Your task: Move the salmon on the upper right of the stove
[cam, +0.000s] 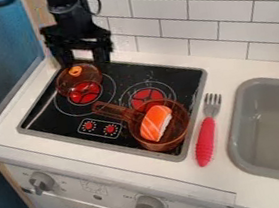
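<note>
Salmon (155,123) lies in the orange pan (112,112) at the lower right of the stove (182,79), the claw (83,63) spread wide near the upper-left lid (65,82).

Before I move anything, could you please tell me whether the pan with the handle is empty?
Not empty: the salmon lies inside the pan.

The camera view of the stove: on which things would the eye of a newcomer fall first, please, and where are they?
Probably first on the bright orange, white-striped salmon piece, lying in the transparent brown-orange pan at the black stovetop's front right. Next might come the red-handled fork with metallic grey tines, on the white counter between stovetop and sink, and the black two-finger gripper over the stovetop's back left.
</note>
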Tool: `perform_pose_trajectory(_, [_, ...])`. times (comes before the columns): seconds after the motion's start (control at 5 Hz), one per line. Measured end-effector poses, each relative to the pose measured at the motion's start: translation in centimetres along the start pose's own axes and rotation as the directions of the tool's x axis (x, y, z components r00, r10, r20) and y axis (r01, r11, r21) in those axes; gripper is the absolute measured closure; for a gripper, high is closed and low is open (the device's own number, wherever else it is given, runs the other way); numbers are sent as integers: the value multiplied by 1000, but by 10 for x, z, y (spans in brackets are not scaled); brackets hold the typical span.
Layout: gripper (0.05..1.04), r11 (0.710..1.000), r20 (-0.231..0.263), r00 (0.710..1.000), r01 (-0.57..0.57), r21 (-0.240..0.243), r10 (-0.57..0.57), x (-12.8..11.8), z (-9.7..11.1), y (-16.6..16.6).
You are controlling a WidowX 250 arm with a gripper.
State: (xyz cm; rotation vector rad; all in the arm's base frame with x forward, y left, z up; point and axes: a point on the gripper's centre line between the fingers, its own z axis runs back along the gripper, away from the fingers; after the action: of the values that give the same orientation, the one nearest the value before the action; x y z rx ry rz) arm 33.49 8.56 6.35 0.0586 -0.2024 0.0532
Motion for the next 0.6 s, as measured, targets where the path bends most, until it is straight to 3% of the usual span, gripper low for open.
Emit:
perform_pose_trajectory(0.2, [83, 991, -9, 992, 125, -46, -126, -19, -5, -44])
perform_pose_trajectory(0.4, [83, 981, -33, 982, 182, -69, -185, -29, -9, -63])
perform_pose_trajectory(0.6, [83, 965, -26, 967, 253, -62, -255, -32, -11, -87])
